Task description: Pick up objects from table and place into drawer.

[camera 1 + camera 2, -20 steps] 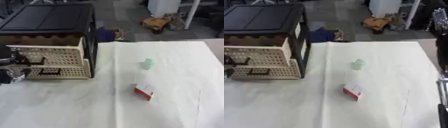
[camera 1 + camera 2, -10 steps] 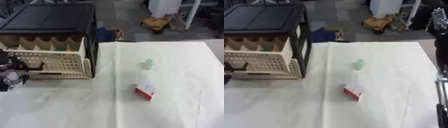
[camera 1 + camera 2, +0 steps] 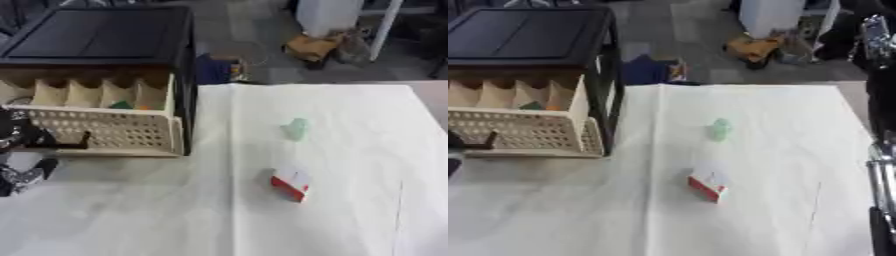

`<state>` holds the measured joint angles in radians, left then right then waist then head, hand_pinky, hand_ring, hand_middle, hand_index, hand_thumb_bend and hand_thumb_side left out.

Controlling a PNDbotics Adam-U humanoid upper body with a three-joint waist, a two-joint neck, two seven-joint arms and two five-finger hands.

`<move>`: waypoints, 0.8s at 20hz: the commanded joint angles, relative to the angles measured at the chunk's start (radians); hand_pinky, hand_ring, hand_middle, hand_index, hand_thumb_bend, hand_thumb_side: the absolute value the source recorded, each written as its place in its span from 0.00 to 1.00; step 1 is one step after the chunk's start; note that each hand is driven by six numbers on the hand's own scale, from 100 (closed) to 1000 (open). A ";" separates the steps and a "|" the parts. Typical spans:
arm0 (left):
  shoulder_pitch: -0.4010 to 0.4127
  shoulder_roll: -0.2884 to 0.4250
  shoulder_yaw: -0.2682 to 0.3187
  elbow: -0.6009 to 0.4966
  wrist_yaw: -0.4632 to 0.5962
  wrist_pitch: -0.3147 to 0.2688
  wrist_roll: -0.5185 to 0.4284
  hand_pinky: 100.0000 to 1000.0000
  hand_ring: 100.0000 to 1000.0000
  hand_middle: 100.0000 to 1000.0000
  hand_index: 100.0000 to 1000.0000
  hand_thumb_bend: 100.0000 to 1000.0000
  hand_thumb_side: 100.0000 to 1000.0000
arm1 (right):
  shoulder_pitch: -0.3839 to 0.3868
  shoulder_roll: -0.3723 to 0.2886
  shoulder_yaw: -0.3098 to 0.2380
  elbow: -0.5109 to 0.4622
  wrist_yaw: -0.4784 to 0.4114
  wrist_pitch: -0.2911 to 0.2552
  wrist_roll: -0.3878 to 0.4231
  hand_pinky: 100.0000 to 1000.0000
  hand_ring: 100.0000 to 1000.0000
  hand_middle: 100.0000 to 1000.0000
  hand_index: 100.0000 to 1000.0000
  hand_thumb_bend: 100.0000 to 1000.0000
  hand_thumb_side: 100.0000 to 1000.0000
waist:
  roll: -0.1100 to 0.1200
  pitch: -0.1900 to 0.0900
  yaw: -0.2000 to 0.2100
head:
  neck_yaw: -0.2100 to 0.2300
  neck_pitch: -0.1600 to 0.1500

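My left hand is gripping the black handle of the beige drawer, fingers curled round it, with the drawer standing pulled out from the black cabinet. My right hand is only partly showing; it and that arm are edging the right eye view. The pale green object and the red-and-white box are lying well apart from the drawer on the white-covered bench. I am judging that pulling further could tip the drawer off its runners or drag the cabinet. No writing is proving readable.
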<state>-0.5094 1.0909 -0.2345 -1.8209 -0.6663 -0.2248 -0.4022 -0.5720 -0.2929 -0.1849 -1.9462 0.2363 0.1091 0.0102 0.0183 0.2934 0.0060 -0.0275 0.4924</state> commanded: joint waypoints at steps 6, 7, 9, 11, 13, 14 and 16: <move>0.053 0.063 0.026 -0.120 0.023 0.028 0.043 0.00 0.00 0.00 0.60 0.00 1.00 | -0.015 -0.007 -0.006 -0.024 0.006 0.001 -0.005 0.59 0.51 0.49 0.86 0.01 1.00 | -0.001 -0.026 0.009 | -0.002 0.003; 0.058 0.065 0.027 -0.126 0.021 0.031 0.045 0.00 0.00 0.00 0.60 0.00 1.00 | -0.014 -0.006 -0.006 -0.024 0.006 0.002 -0.006 0.59 0.51 0.49 0.86 0.01 1.00 | -0.002 -0.026 0.009 | -0.002 0.003; 0.064 0.067 0.029 -0.131 0.017 0.036 0.046 0.00 0.00 0.00 0.61 0.00 1.00 | -0.014 -0.006 -0.006 -0.025 0.006 0.002 -0.006 0.59 0.51 0.49 0.86 0.01 1.00 | -0.002 -0.026 0.010 | -0.002 0.003; 0.075 0.070 0.031 -0.129 0.000 0.038 0.044 0.00 0.00 0.00 0.62 0.00 1.00 | -0.016 -0.004 -0.004 -0.028 0.005 0.001 -0.006 0.59 0.51 0.49 0.86 0.01 1.00 | -0.003 -0.026 0.010 | -0.002 -0.001; 0.086 0.072 0.032 -0.128 -0.016 0.038 0.046 0.00 0.00 0.00 0.62 0.00 1.00 | -0.017 -0.004 -0.004 -0.031 0.005 0.000 -0.007 0.59 0.51 0.49 0.86 0.01 1.00 | -0.004 -0.026 0.009 | -0.003 -0.002; 0.092 0.072 0.033 -0.127 -0.021 0.038 0.047 0.00 0.00 0.00 0.62 0.00 1.00 | -0.018 -0.004 -0.003 -0.032 0.005 0.000 -0.007 0.59 0.51 0.49 0.86 0.01 1.00 | -0.005 -0.026 0.009 | -0.003 -0.002; 0.102 0.073 0.036 -0.125 -0.028 0.039 0.049 0.00 0.00 0.00 0.62 0.00 1.00 | -0.020 -0.004 -0.002 -0.034 0.004 -0.001 -0.007 0.59 0.51 0.49 0.86 0.01 1.00 | -0.006 -0.025 0.010 | -0.004 -0.002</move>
<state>-0.4037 1.1214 -0.2105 -1.9294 -0.6873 -0.1824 -0.3561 -0.5731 -0.2848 -0.1845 -1.9582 0.2365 0.1093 0.0064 0.0098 0.2899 0.0146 -0.0289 0.4921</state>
